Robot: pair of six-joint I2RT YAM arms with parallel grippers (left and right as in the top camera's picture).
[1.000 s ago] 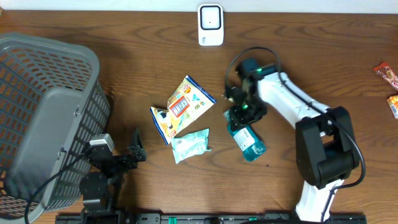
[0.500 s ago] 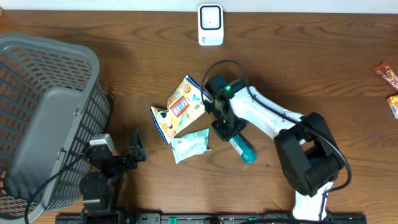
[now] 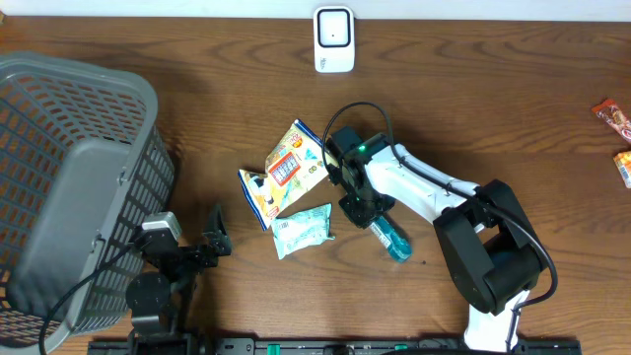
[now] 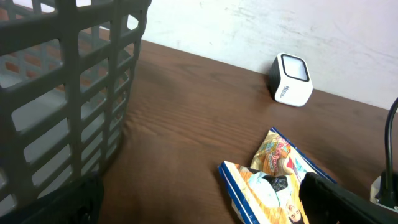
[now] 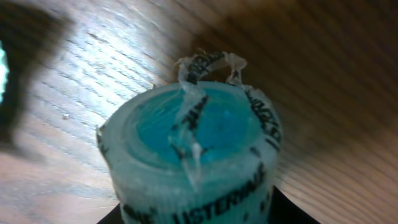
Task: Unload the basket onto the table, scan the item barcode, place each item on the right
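Observation:
The item, a teal mouthwash bottle (image 3: pixel 388 237), hangs low over the table centre, and my right gripper (image 3: pixel 359 205) is shut on its upper end. In the right wrist view its capped top, with torn plastic wrap, fills the frame, and dark fingers (image 5: pixel 292 213) show at its sides. No barcode shows on it. The white barcode scanner (image 3: pixel 334 39) stands at the table's back edge, well away from the bottle; the scanner (image 4: pixel 292 87) also shows in the left wrist view. My left gripper (image 3: pixel 213 243) rests open near the front left, with nothing between its fingers (image 4: pixel 339 200).
A grey mesh basket (image 3: pixel 69 187) fills the left side. One snack bag (image 3: pixel 291 168) and a pale green pouch (image 3: pixel 302 229) lie just left of the bottle. Small red wrappers (image 3: pixel 616 123) sit at the far right edge.
My right arm has swung left and toward the front with the bottle in its grip, ending beside the snack bag. The left arm has stayed still.

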